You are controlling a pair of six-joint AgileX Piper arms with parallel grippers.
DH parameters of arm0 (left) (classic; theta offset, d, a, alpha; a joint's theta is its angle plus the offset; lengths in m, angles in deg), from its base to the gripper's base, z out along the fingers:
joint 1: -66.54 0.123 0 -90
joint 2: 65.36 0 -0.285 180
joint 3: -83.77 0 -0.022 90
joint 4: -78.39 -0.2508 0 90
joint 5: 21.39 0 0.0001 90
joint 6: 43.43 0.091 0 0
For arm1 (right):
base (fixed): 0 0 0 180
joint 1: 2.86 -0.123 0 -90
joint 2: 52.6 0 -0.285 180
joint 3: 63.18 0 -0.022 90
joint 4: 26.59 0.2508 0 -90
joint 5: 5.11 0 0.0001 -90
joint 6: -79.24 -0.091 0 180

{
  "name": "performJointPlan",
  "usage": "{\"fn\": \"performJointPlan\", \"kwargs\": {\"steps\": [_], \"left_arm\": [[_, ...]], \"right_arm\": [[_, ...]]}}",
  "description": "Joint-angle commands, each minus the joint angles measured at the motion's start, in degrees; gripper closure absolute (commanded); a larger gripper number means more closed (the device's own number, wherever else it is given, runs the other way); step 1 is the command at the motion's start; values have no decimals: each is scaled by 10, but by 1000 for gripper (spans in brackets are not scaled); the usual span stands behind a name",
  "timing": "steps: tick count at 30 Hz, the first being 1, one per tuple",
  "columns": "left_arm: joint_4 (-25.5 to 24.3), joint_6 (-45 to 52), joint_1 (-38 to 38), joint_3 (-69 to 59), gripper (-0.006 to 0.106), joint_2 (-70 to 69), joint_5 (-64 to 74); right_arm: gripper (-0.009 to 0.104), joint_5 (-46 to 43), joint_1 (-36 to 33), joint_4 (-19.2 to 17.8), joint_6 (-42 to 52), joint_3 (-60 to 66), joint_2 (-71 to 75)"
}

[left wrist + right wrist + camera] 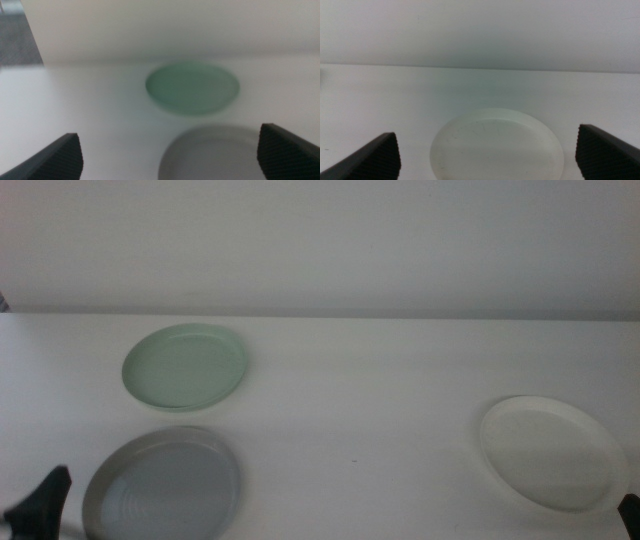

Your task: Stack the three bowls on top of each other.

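Left gripper [40,502] shows in the middle view only as a dark tip at the bottom left corner, just beside the grey bowl [162,486]; a sliver of the right gripper [629,514] shows at the bottom right edge, close to the white bowl [551,452]. Neither holds anything. All three bowls lie singly on the worktop [360,410]: the mint green bowl [185,367] sits behind the grey one with a narrow gap between them, and the white bowl lies well apart on the right. No stacking is done; by my judgement the whole task remains. The worktop is plain white and bare apart from the bowls and one small dark speck near the middle. A pale, featureless wall closes it off behind.

Left wrist view: the left gripper [184,156] is spread wide, with nothing between its jaws. The grey bowl [210,155] lies directly ahead and low, the mint green bowl [192,88] beyond it. The picture is blurred. A darker patch of floor or carpet shows past the worktop's edge at one corner.

Right wrist view: the right gripper [504,156] is likewise wide and empty. The white bowl [496,145] lies between and ahead of its jaws, untouched. The white worktop meets the pale wall along a straight line.
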Motion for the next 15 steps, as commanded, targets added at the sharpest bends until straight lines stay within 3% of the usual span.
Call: {"fn": "performJointPlan", "kwargs": {"steps": [1, 7, 15], "left_arm": [[7, 0, -2, 91, 7, 114, 66], [7, 0, -2, 288, 7, 371, 290], [20, 0, -1, 377, 7, 582, 388]], "right_arm": [[2, -1, 2, -5, 4, 24, 3], [2, -1, 2, -5, 4, 24, 3], [2, -1, 2, -5, 4, 24, 3]]}}
